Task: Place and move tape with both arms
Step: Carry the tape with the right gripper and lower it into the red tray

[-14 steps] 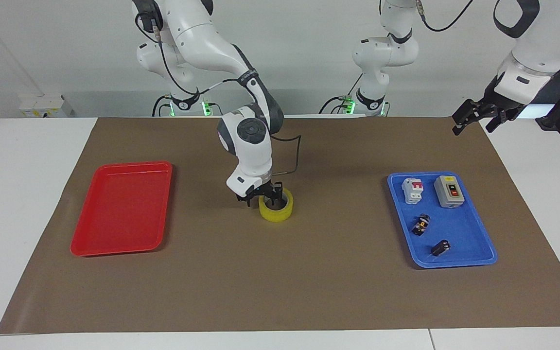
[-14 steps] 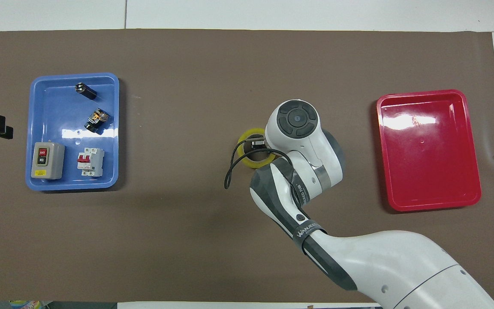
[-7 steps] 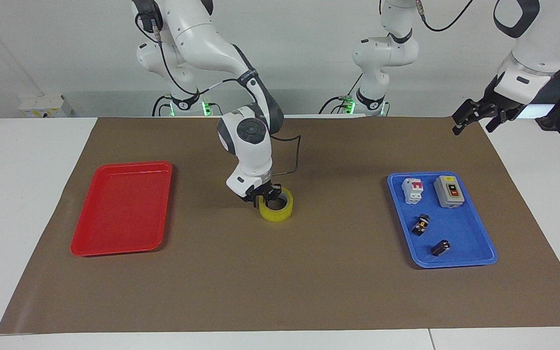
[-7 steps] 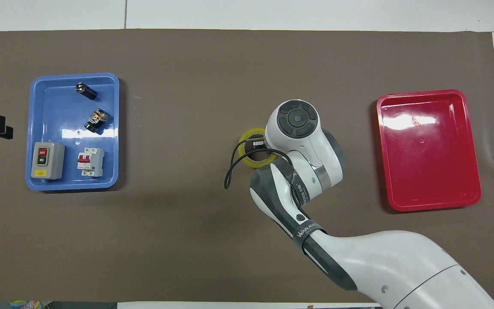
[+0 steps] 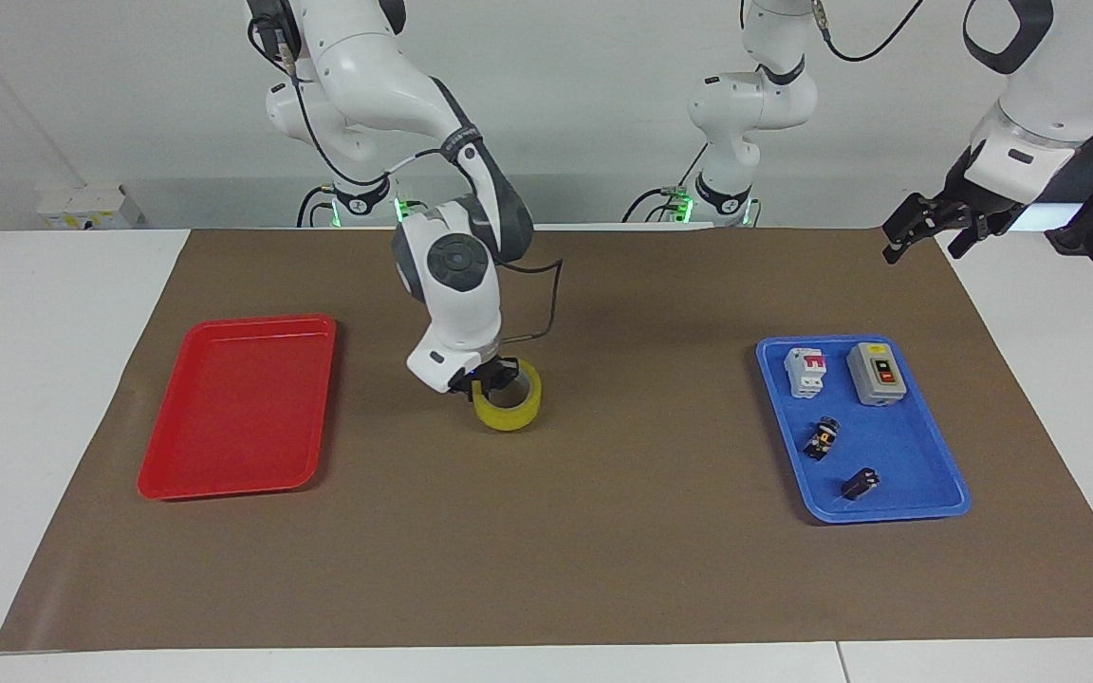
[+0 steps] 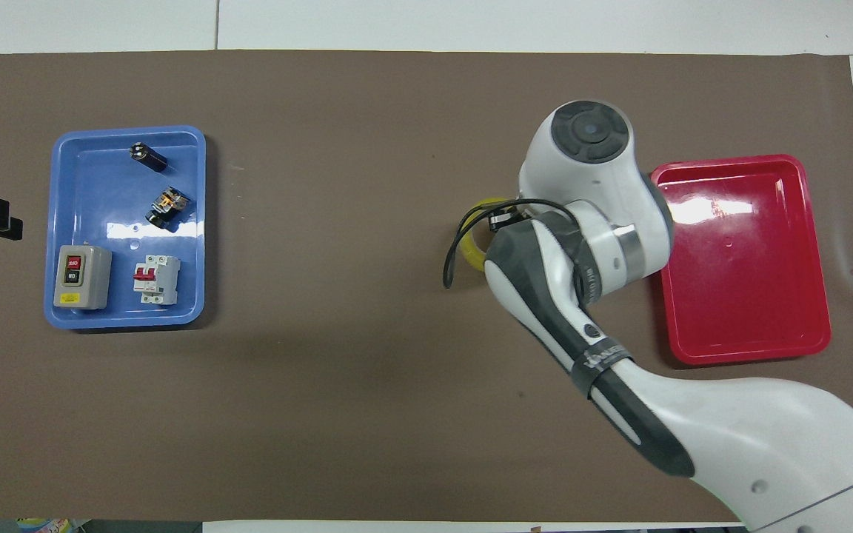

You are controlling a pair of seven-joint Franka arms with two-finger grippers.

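Right pincer [image 5: 482, 381] clenched on the rim of the tape [image 5: 507, 396], one finger inside the ring, one outside. Tape looks lifted just clear of the brown mat [image 5: 546, 531], mid-bench, with the red tray [image 5: 235, 408] at its 9 o'clock in the facing view. Judgement: a carry toward that tray is in hand. To do it well: keep the roll level, hold enough height to clear the tray wall, travel slowly so the one-sided grip does not swing, release only over the tray floor.

Left pincer [image 5: 921, 228] waits at the left arm's end, past the blue tray [image 5: 926, 507] of electrical parts; it is wide open.
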